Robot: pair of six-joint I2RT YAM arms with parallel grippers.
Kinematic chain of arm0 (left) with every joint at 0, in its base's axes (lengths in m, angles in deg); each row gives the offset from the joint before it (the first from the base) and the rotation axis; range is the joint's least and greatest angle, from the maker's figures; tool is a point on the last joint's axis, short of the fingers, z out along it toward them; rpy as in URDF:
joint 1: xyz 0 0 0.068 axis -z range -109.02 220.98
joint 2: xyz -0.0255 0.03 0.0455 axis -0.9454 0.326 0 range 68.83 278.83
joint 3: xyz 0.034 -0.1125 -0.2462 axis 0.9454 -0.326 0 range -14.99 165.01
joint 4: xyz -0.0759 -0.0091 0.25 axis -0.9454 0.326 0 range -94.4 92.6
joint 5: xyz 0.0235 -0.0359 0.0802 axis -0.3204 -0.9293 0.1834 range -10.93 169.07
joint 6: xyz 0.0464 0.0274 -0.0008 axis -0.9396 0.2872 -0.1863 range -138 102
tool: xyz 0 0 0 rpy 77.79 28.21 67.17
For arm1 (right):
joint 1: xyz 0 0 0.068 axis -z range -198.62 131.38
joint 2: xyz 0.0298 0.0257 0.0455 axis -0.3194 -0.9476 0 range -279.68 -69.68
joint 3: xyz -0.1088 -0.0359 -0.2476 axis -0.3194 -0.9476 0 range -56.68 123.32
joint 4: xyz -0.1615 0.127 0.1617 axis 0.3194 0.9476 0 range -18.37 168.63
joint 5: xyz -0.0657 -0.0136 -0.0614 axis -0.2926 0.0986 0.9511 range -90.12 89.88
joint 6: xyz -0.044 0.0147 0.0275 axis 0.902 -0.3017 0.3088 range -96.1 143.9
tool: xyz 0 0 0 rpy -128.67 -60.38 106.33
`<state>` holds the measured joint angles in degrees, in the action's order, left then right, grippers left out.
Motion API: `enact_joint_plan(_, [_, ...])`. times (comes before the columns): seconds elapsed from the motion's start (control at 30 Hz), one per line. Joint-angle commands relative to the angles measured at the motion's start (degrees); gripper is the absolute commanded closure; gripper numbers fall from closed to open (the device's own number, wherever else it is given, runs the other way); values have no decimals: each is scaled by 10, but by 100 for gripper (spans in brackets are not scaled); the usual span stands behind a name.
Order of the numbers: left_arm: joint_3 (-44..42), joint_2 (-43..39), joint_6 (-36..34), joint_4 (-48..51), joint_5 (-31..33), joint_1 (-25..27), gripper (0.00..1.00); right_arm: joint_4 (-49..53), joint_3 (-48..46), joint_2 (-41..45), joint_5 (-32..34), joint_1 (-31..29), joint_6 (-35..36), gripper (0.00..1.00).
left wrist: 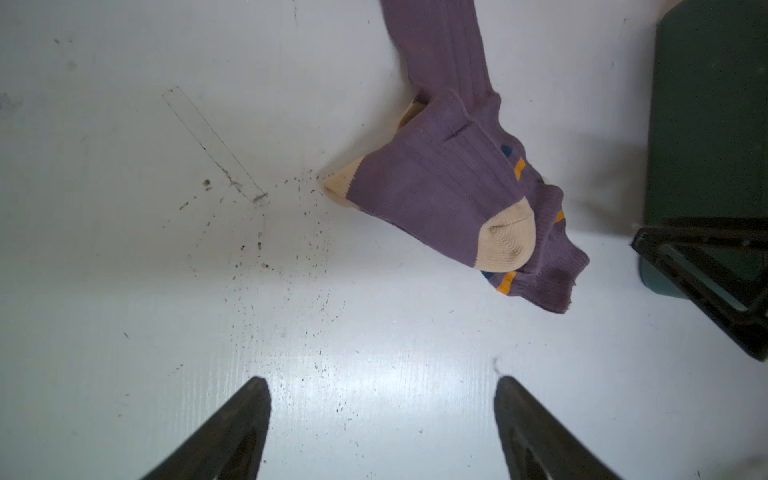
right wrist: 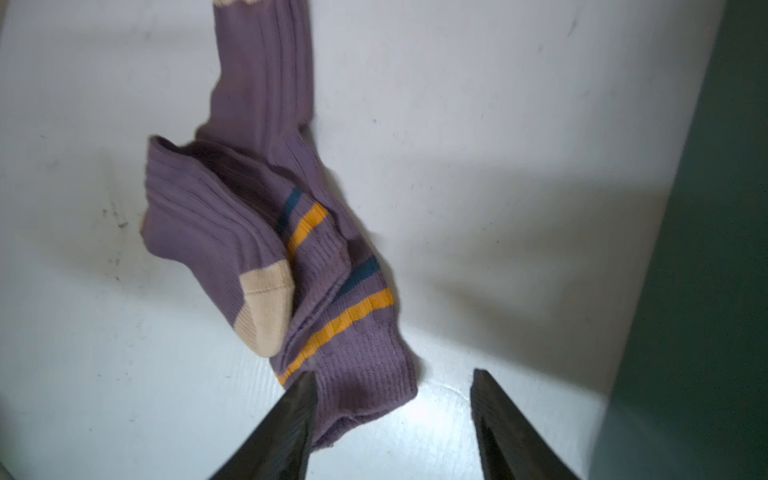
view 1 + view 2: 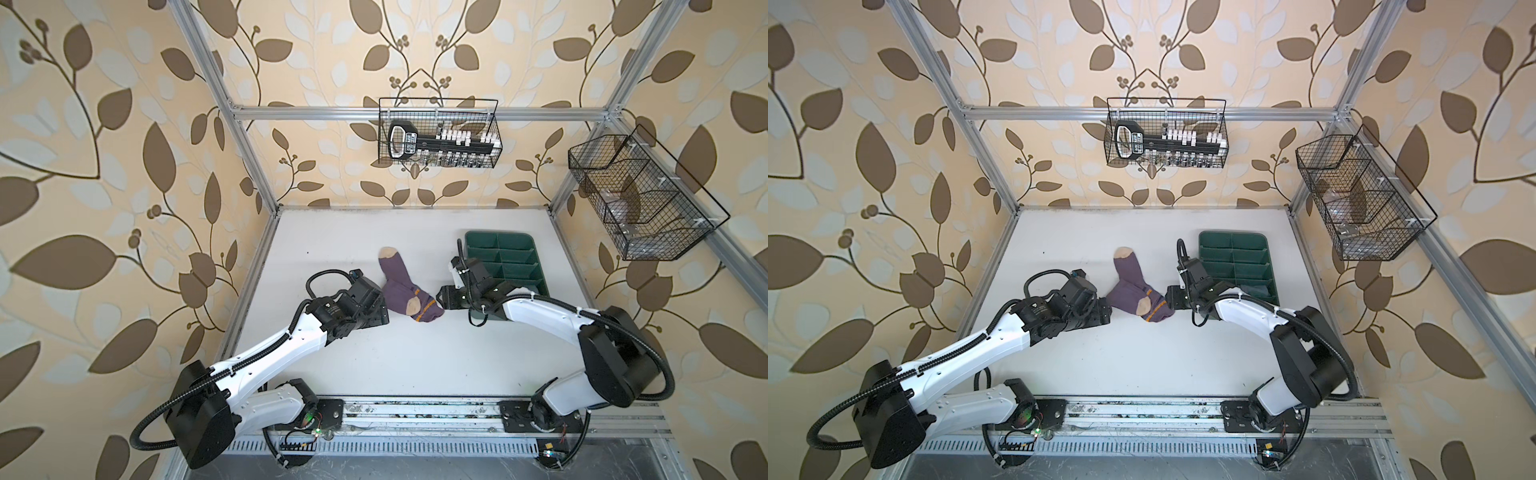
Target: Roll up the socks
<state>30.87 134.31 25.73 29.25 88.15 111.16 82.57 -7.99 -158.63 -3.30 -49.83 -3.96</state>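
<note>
Left fingers (image 1: 232, 432) spread, empty, purple socks (image 1: 436, 187) ahead, right fingers (image 2: 291, 428) parted, cuff (image 2: 365, 386) between.

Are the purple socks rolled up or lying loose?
Loose, not rolled: the purple ribbed socks with tan toes lie flat, overlapping, on the white table.
</note>
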Motion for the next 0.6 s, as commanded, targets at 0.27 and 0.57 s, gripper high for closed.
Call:
enact_joint_plan(0.27, [14,51,18,-32,25,6,12,-56,58,-79,12,-34,-103,39])
enact_joint_plan(0.57, [14,38,16,-19,42,5,11,-44,112,-143,43,-53,-139,52])
